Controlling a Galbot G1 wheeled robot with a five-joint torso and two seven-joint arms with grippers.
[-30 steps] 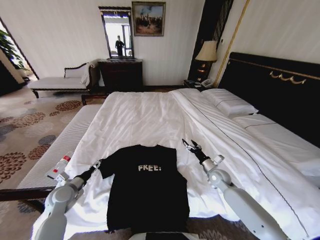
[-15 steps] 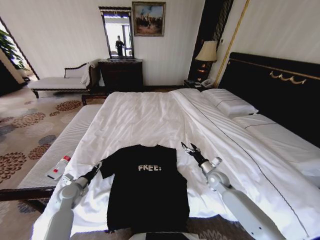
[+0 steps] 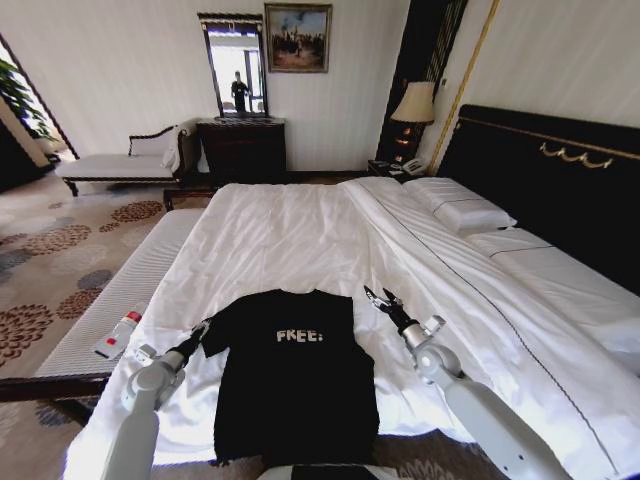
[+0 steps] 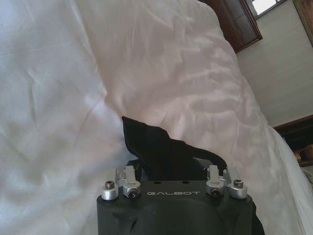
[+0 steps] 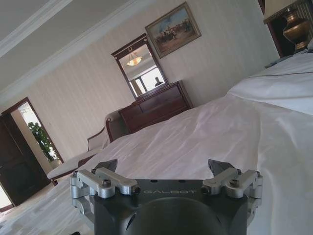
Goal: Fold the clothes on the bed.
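Observation:
The clothes, a black T-shirt [image 3: 295,385] with white "FREE!" lettering, lie flat at the near edge of the bed [image 3: 290,235]. My left gripper [image 3: 200,331] is low on the sheet at the shirt's left sleeve. In the left wrist view that gripper [image 4: 166,164] is open, with the rumpled black sleeve [image 4: 156,147] lying between its fingers. My right gripper [image 3: 382,298] hovers open just above the white sheet, a little to the right of the shirt's other shoulder. The right wrist view shows it [image 5: 163,166] holding nothing.
A white ribbed bench [image 3: 110,300] runs along the bed's left side with a small bottle [image 3: 117,335] on it. Pillows [image 3: 465,212] and a dark headboard [image 3: 560,180] are on the right. A dresser [image 3: 240,148] and chaise [image 3: 120,165] stand at the far wall.
The left arm has pushed forward and inward, bringing its gripper closer onto the sleeve. The right gripper has barely shifted.

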